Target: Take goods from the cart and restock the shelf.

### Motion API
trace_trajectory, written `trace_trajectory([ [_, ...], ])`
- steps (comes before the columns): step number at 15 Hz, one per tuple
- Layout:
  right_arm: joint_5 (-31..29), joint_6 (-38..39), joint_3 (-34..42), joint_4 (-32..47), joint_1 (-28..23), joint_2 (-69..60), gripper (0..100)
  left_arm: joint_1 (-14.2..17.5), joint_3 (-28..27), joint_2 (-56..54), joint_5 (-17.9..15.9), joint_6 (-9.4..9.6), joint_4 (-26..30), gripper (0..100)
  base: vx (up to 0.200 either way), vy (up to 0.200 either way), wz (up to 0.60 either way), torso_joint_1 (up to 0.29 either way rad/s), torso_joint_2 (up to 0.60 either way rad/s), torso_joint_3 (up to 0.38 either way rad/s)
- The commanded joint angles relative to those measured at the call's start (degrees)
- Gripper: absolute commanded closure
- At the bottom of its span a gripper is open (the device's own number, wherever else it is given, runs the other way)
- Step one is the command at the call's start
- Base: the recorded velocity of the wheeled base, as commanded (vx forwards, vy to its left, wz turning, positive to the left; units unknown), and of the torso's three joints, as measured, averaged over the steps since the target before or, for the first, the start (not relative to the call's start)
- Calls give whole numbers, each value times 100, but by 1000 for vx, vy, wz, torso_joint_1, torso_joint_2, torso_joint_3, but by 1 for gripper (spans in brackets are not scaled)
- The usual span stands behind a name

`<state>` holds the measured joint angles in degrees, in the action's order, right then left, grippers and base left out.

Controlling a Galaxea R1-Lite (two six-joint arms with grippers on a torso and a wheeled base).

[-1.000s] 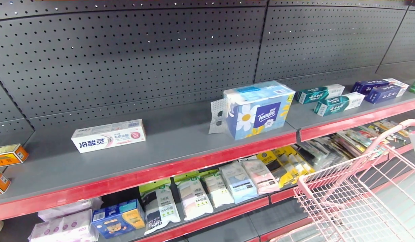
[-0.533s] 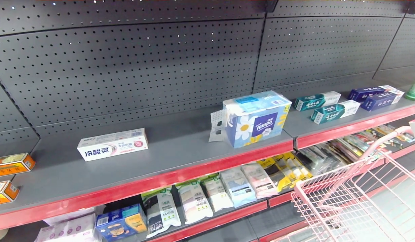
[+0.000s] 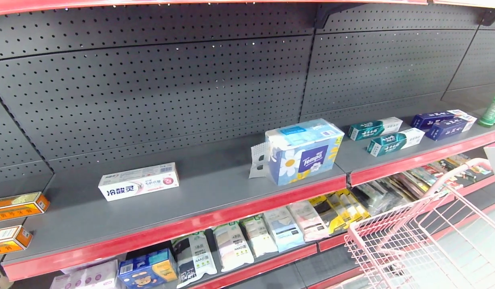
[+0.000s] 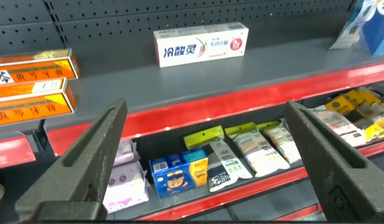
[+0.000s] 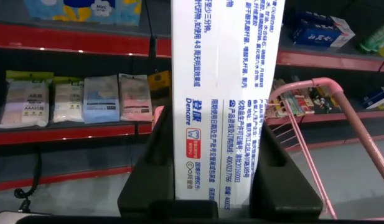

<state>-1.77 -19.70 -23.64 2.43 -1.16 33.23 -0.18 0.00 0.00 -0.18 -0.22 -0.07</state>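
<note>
Fingers (image 5: 157, 162) of the right gripper (image 5: 216, 121) are closed on a long white carton (image 5: 226, 62), which stands upright between them, its printed face toward the wrist camera. This carton is near the handle of the pink wire cart (image 3: 392, 237), which stands in front of the right part of the shelves. The left gripper (image 4: 207, 107) is spread wide with nothing between its two dark fingers, and it is in front of the red front edge of the shelf board (image 3: 215, 192). Below this board, on the lower shelf, a row of soft packs (image 3: 231, 245) lies side by side, and a blue box (image 3: 149, 273) lies at their left. On the grey board itself, a tissue pack (image 3: 301, 150) stands at the front edge near the right end. A white toothpaste box (image 3: 138, 181) lies on its side toward the left end, well apart from the tissue pack. Two orange boxes (image 3: 17, 206) lie on the neighbouring board at the left. On the neighbouring board at the right lie two teal boxes (image 3: 375, 128), then two dark blue boxes (image 3: 444, 120) touching each other. A green bottle (image 3: 492, 109) stands at the far right end, close to the front edge.
</note>
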Motion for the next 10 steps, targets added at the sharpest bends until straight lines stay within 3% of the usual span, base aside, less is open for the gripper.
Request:
trace_trajectory([
  [1, -34, -87, 17, -5, -34, -10, 100, 1, 0, 9, 1, -4, -1, 0, 0, 0, 0, 85, -237, -100],
  [10, -43, -113, 52, -5, -121, -27, 100, 1, 0, 9, 1, -4, -1, 0, 0, 0, 0, 0, 0, 0],
])
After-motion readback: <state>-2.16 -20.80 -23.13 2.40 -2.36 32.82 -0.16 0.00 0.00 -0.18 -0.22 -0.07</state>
